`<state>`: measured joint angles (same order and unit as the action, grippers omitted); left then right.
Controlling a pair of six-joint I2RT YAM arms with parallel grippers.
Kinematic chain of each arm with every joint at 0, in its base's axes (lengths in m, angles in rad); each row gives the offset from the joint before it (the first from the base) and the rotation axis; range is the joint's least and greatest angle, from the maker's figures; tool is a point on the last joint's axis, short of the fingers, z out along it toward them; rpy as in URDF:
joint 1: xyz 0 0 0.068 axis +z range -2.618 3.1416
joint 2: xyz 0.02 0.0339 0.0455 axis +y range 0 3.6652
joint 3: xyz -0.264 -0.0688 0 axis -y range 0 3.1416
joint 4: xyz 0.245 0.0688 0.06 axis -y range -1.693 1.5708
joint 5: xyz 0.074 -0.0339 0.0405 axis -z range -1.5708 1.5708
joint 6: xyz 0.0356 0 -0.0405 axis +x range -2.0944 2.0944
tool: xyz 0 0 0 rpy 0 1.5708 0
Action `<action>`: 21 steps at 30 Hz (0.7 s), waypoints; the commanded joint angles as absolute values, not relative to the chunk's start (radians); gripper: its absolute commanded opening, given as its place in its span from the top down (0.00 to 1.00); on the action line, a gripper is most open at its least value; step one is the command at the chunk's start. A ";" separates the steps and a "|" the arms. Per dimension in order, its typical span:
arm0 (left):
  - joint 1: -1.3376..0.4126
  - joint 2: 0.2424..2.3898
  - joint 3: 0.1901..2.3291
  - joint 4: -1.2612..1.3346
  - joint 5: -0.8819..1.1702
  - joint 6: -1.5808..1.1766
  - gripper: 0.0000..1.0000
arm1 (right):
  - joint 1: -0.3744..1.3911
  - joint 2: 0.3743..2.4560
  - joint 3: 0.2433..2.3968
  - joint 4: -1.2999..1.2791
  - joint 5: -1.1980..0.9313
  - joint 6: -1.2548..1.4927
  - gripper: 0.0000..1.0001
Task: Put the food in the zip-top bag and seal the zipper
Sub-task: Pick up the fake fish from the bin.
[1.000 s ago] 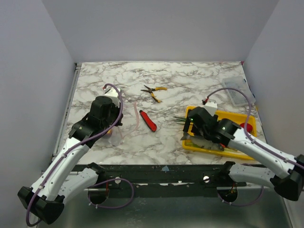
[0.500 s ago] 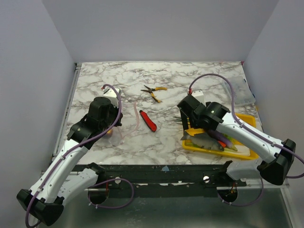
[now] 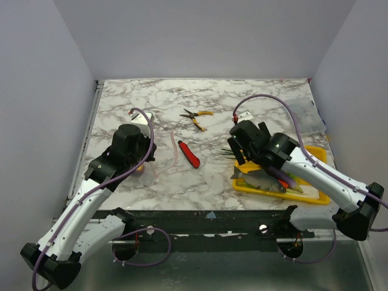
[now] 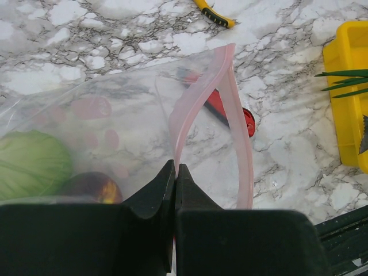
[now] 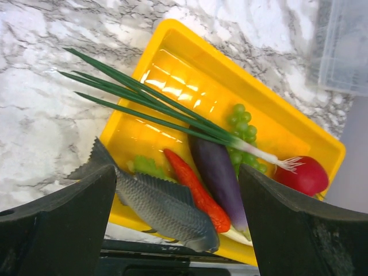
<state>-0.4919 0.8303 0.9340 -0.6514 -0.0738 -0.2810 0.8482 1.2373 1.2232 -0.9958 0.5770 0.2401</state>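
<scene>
The clear zip-top bag [image 4: 115, 132] lies on the marble at the left, its mouth held open as a loop of pinkish zipper [image 4: 230, 115]. My left gripper [image 4: 174, 172] is shut on the zipper strip. Inside the bag sit a green cabbage [image 4: 31, 164] and a dark round food [image 4: 92, 187]. My right gripper [image 5: 178, 184] is open and empty above the yellow tray [image 5: 172, 69]. The tray holds a grey fish [image 5: 161, 210], red chilli [image 5: 192, 190], purple aubergine [image 5: 218, 175], spring onions [image 5: 149, 103], green grapes [image 5: 244, 129] and a red tomato [image 5: 305, 175].
A red-handled knife [image 3: 189, 154] lies between bag and tray. Yellow-handled pliers [image 3: 197, 116] lie farther back. A small clear rigid box [image 3: 306, 116] stands at the right edge behind the tray [image 3: 315, 154]. The table's front edge runs just below the tray.
My right arm has lifted off the tray and shifted slightly back, empty. The fish now lies uncovered at the tray's near edge. My left arm has held still on the bag.
</scene>
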 commanded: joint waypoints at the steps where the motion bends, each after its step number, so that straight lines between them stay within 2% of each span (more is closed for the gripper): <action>1: -0.489 0.824 0.927 -0.628 -0.061 -0.286 1.00 | 0.875 1.257 1.208 -1.034 0.719 0.145 0.12; 4: -0.488 0.833 0.928 -0.629 -0.068 -0.285 1.00 | 0.877 1.272 1.108 -1.155 0.778 0.137 0.11; 7: -0.488 0.841 0.932 -0.631 -0.081 -0.284 1.00 | 0.878 1.191 0.982 -1.105 0.742 0.073 0.11; 15: -0.479 0.876 0.936 -0.633 -0.104 -0.282 1.00 | 0.877 0.963 0.875 -1.083 0.628 -0.037 0.09; 21: -0.472 0.891 0.939 -0.633 -0.109 -0.282 1.00 | 0.877 0.963 0.838 -1.018 0.569 -0.106 0.10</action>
<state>-0.4797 0.8890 0.9340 -0.6510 -0.0818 -0.2810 0.8742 0.9352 0.8600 -1.0763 0.6334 -0.0212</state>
